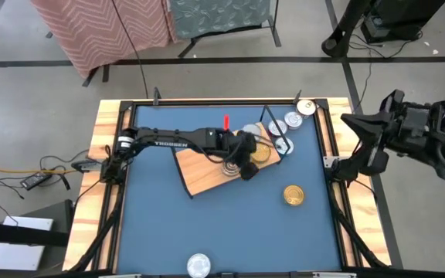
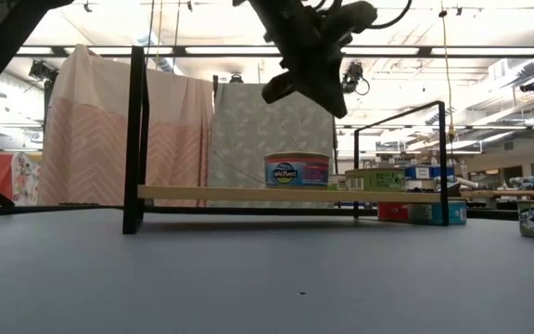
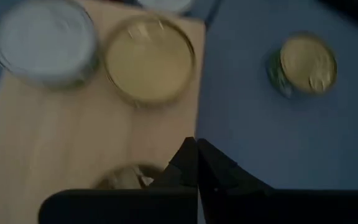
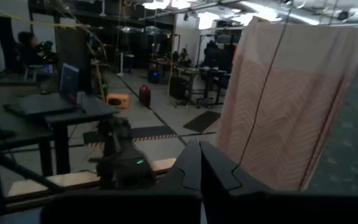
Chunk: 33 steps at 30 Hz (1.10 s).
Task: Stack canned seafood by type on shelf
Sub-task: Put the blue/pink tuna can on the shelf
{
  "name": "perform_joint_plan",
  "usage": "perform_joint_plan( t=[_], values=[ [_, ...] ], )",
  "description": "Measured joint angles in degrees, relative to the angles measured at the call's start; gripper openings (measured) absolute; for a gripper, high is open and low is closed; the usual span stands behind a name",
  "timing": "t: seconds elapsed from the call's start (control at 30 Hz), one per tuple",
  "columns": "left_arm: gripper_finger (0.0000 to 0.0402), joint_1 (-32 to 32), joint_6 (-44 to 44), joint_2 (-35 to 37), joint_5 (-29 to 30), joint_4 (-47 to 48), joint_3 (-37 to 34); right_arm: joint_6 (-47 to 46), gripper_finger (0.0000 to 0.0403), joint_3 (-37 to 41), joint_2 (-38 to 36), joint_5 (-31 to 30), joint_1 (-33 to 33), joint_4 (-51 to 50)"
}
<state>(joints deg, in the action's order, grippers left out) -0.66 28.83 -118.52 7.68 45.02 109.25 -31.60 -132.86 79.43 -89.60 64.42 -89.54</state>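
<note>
The shelf (image 1: 198, 174) is a light-wood board with black wire end frames, lying askew on the blue table. On it stand a gold-lidded tin (image 1: 262, 153) (image 3: 149, 59), a silver-lidded tin (image 3: 45, 40) and a third tin (image 1: 229, 167) (image 3: 124, 178) just under my left gripper. In the low view a tin with a blue side label (image 2: 297, 170) sits on the board. My left gripper (image 1: 247, 168) (image 3: 196, 157) hangs shut and empty above the shelf (image 2: 311, 70). My right gripper (image 4: 199, 155) is shut, off the table's right side.
A gold tin (image 1: 293, 195) (image 3: 303, 65) lies on the blue table to the right of the shelf. Four silver tins (image 1: 292, 120) sit near the far right corner. One silver tin (image 1: 198, 265) rests at the near edge. A wooden rim (image 1: 103, 154) bounds the table.
</note>
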Motion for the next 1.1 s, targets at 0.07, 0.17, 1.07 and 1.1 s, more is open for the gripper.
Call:
perform_joint_plan(
  t=[0.07,0.17,1.07,1.1],
  values=[
    [0.0001,1.15,0.20,0.00,-0.39,2.11,0.00,0.54,0.0004,0.00,-0.38,-0.37,0.85,0.00],
    [0.0001,2.38,0.99,0.01,-0.18,5.17,-0.65,0.74,0.0004,0.00,-0.85,-0.37,1.60,0.02],
    [0.0000,1.41,2.94,0.42,2.78,12.61,-8.09,3.28,0.0004,0.00,0.25,-0.37,3.19,1.49],
    [0.0000,1.41,2.94,0.45,2.66,13.20,-8.07,3.26,0.0004,0.00,0.40,-0.37,3.42,1.51]
  ],
)
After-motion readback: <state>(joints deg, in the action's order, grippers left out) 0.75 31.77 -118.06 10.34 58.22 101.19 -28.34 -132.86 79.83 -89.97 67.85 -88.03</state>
